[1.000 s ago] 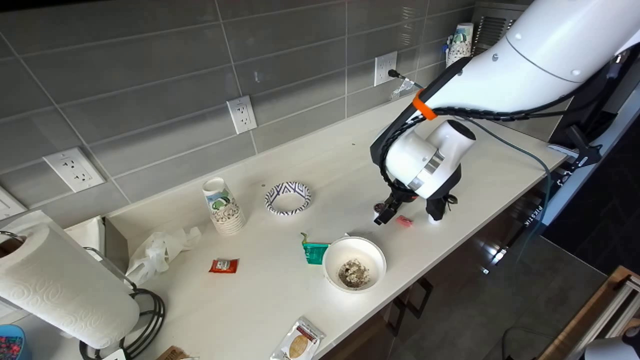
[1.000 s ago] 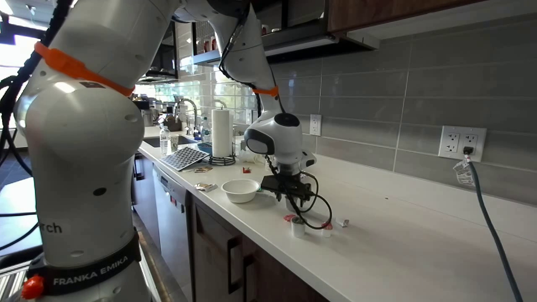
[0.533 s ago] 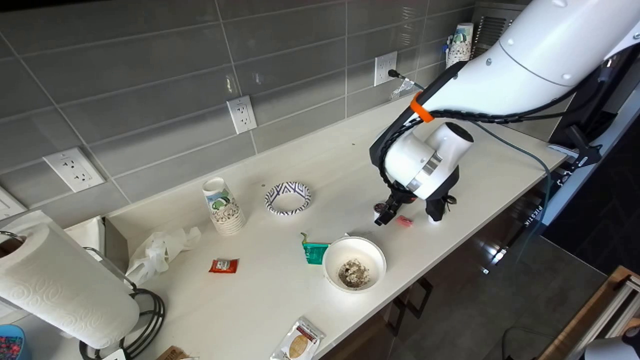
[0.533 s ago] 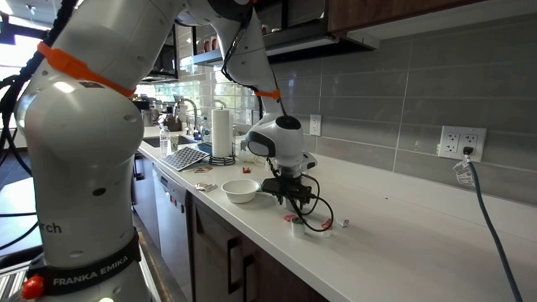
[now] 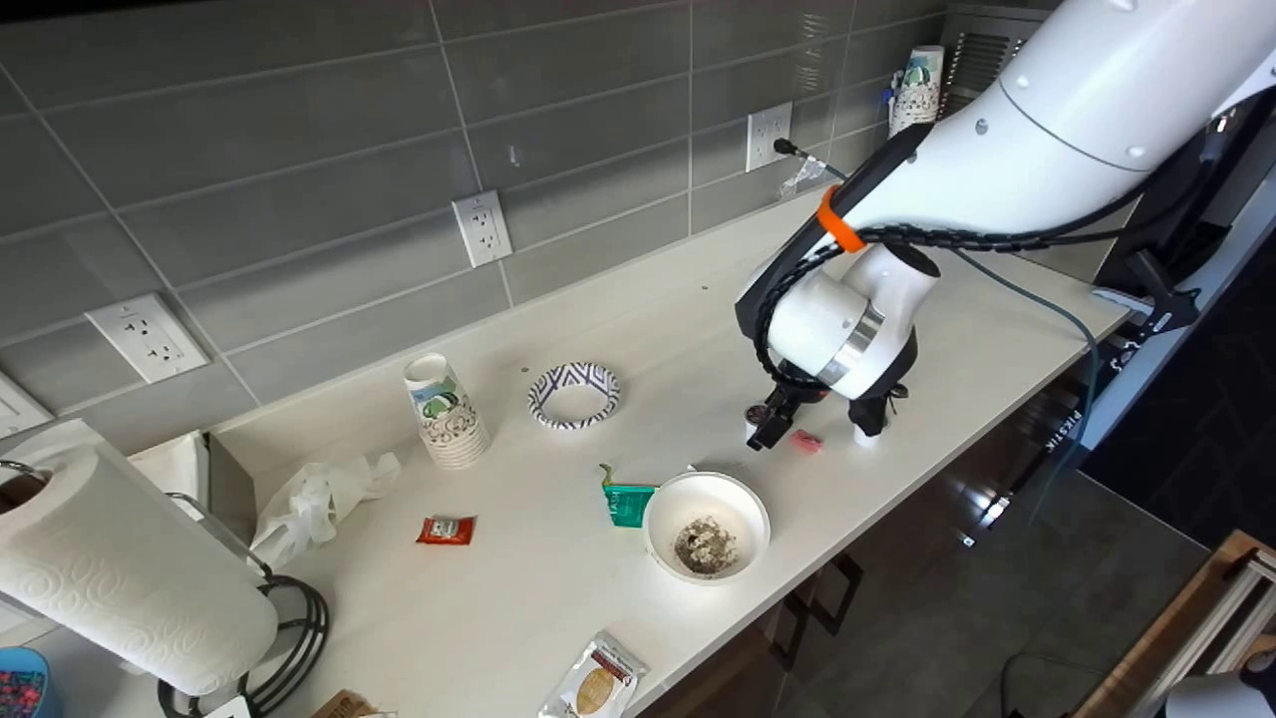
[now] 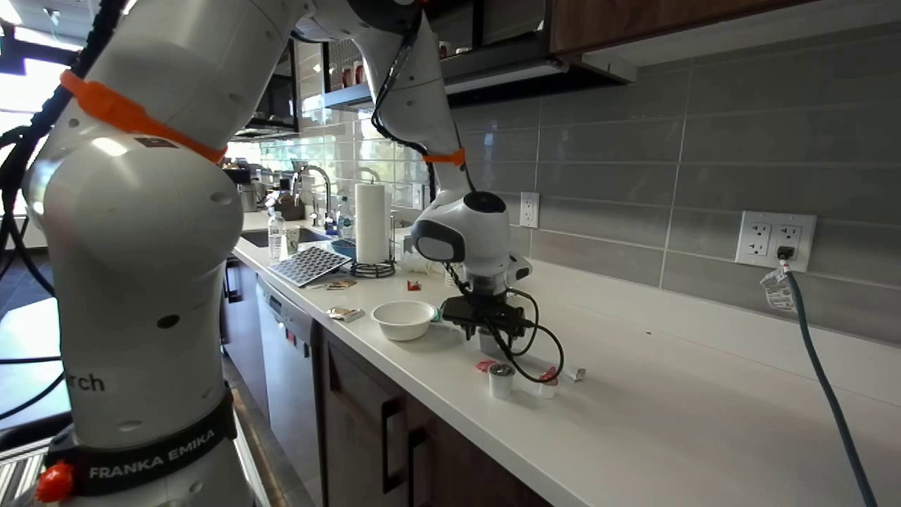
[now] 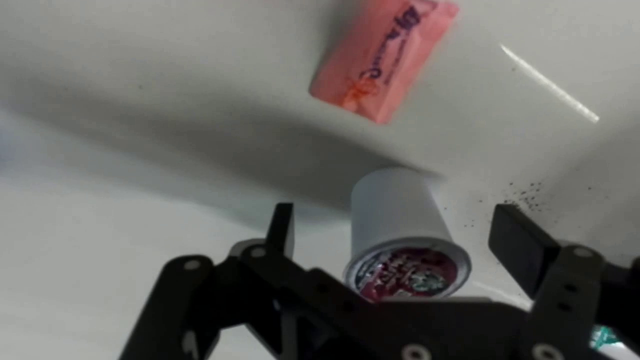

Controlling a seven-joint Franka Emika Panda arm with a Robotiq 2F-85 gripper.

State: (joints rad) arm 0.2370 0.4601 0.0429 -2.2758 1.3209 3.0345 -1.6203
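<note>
The pincer [image 7: 395,225] is spread wide, and there's a white coffee pod [image 7: 397,212] sitting right between its fingers [image 7: 520,245], with a gap on either side, so it isn't clamped on anything. The pod stands upright on the tabletop [image 5: 498,618], dark red lid [image 7: 407,272] facing up. In the wrist view a pink packet [image 7: 385,62] lies just past it, and some dark specks [image 7: 527,197] are scattered near one finger. In an exterior view you also get another pod [image 6: 500,384] and a small cup with something reddish on top [image 6: 547,389], both close by. Then there's a white bowl [image 5: 678,507] near the edge with crumbly stuff [image 5: 707,545] in the bottom, and a green packet [image 5: 629,506] right beside it. Farther off you've got a zigzag-patterned paper bowl [image 5: 575,404], a stack of paper cups [image 5: 451,424], a red packet [image 5: 446,531] and a roll of paper towels [image 5: 140,568] on a black wire stand [image 6: 373,270].
</note>
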